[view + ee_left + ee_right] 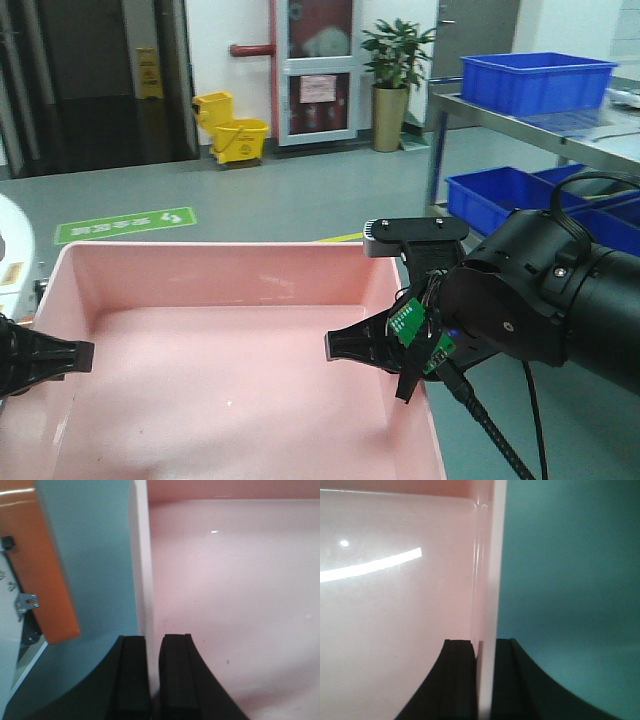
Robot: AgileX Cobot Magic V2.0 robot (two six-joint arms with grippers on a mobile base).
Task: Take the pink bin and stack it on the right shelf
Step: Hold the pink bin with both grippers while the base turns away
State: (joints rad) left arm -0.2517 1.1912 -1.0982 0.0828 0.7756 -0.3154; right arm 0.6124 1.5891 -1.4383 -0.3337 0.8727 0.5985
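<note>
The pink bin (230,390) fills the lower front view, held between both arms above the grey-green floor. My left gripper (55,362) is shut on its left wall; in the left wrist view its gripper (152,645) has one black finger on each side of the pale rim, with the bin floor (225,580) to the right. My right gripper (400,360) is shut on the right wall; the right wrist view shows its gripper (484,647) straddling that wall, the bin interior (395,605) to the left. The right shelf (530,122), grey steel, stands at the far right.
A blue crate (535,80) sits on the shelf deck, with more blue crates (500,195) below it. A yellow mop bucket (235,130) and a potted plant (395,80) stand by the far wall. An orange panel (40,570) is just left of the bin.
</note>
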